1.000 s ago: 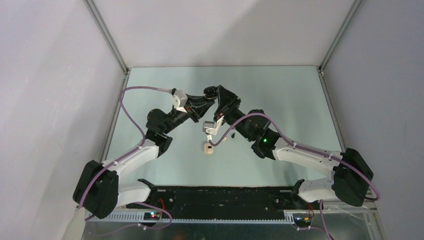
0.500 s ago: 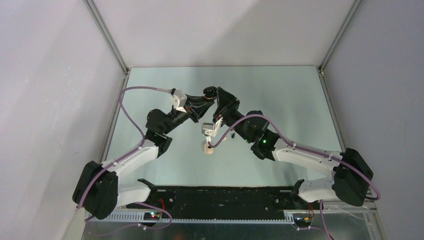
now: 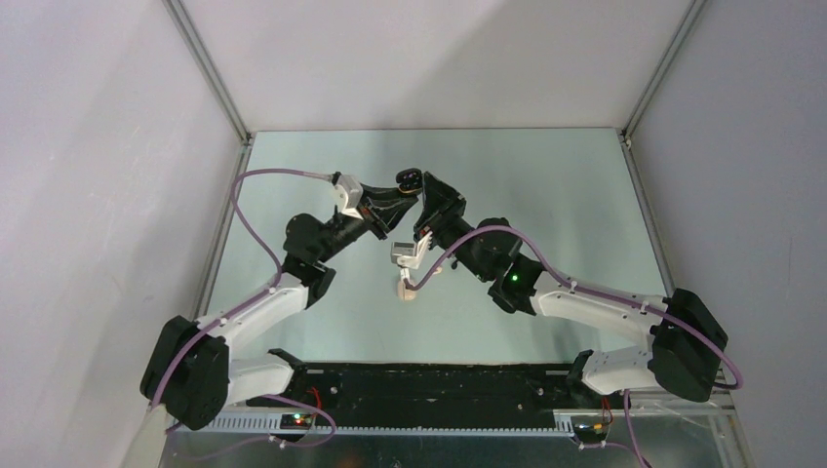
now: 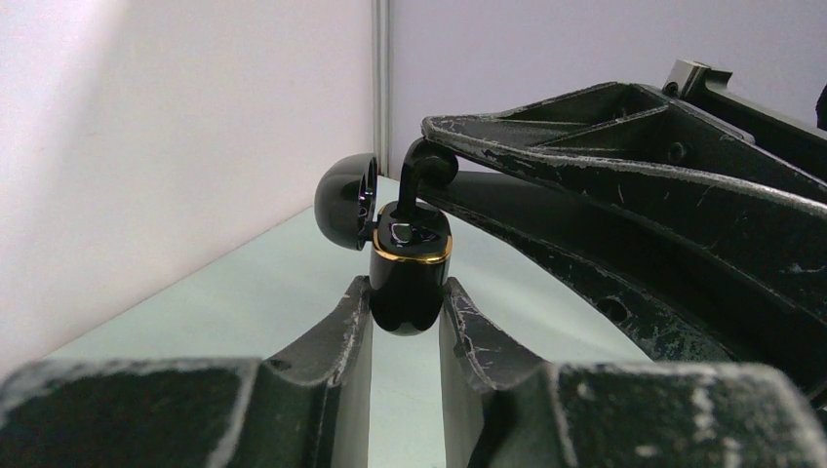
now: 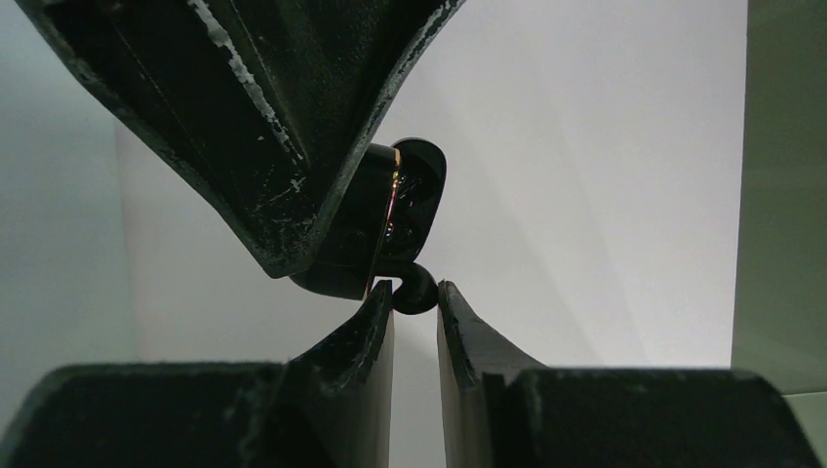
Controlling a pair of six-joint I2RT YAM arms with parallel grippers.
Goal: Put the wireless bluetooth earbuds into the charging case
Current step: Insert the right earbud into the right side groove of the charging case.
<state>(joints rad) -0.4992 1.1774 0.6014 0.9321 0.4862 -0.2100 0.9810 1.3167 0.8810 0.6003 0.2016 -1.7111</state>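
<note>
Up in the air over the middle of the desk [image 3: 566,185], the left tool [image 4: 406,297] is clamped on the black charging case [image 4: 410,273]. The lid [image 4: 343,200] is flipped back, I'd guess so the other arm can get at the opening. The right tool [image 5: 414,292] is pinching a black earbud [image 5: 417,289] right at the case mouth. A cream case [image 3: 407,289] sits on the desk below, well apart. The open lid and those chunky fingers crowd the spot, tbh.
</note>
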